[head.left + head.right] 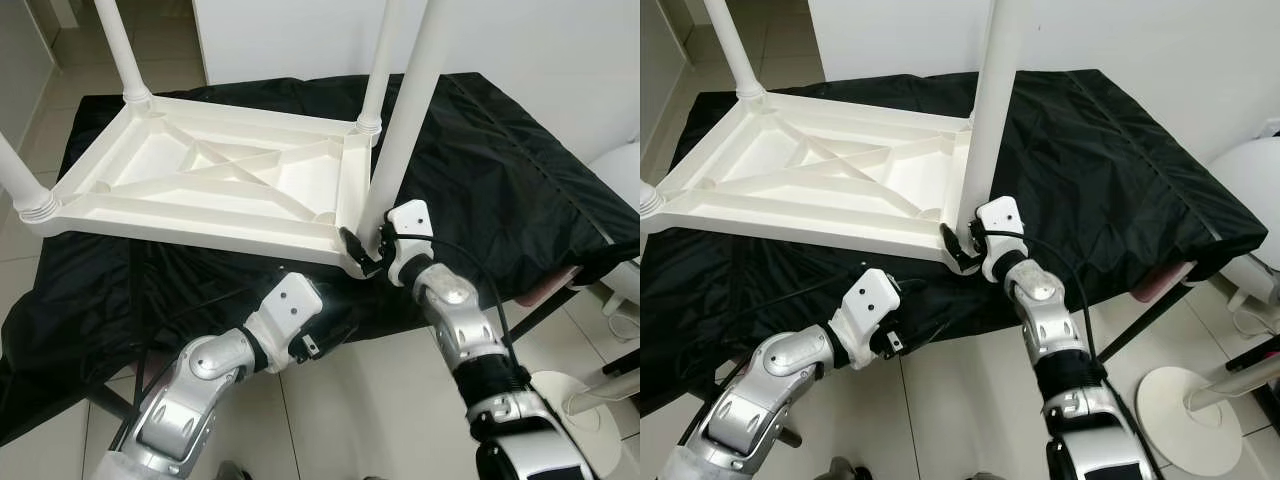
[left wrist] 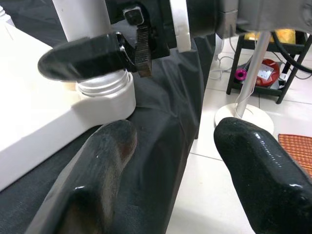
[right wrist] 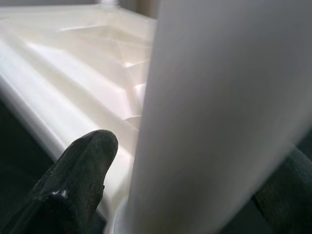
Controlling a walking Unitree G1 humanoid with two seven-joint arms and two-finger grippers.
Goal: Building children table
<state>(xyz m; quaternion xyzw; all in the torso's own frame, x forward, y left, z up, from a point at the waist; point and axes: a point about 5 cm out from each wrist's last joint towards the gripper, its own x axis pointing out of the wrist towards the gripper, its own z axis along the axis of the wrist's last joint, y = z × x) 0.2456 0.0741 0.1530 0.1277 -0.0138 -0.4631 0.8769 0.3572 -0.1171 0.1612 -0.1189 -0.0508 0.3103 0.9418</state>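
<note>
Silver forearms fill the foreground of the left eye view. The left gripper hangs just off the near edge of the black cloth, its fingers mostly hidden behind its own white wrist housing. The right gripper sits at the near right corner of the upturned white children's table top, its black fingers open around the base of the table leg standing there. Three other legs rise from the remaining corners; all four are cut off by the frame's top or left edge. A white floor-lamp base stands on the tiles to the right, partly cut off.

Seen from the right eye, the same corner appears, with the right gripper's fingers open around the leg's foot, one of them showing in front of the table rim.

From the left wrist view, two blurred black fingers stand apart, holding nothing, with cloth and tile between them. Beyond, the leg's threaded collar sits in its socket, crossed by a finger of the right gripper.

From the right wrist view, the leg is a pale blur between both fingers, hiding most of the ribbed underside.
</note>
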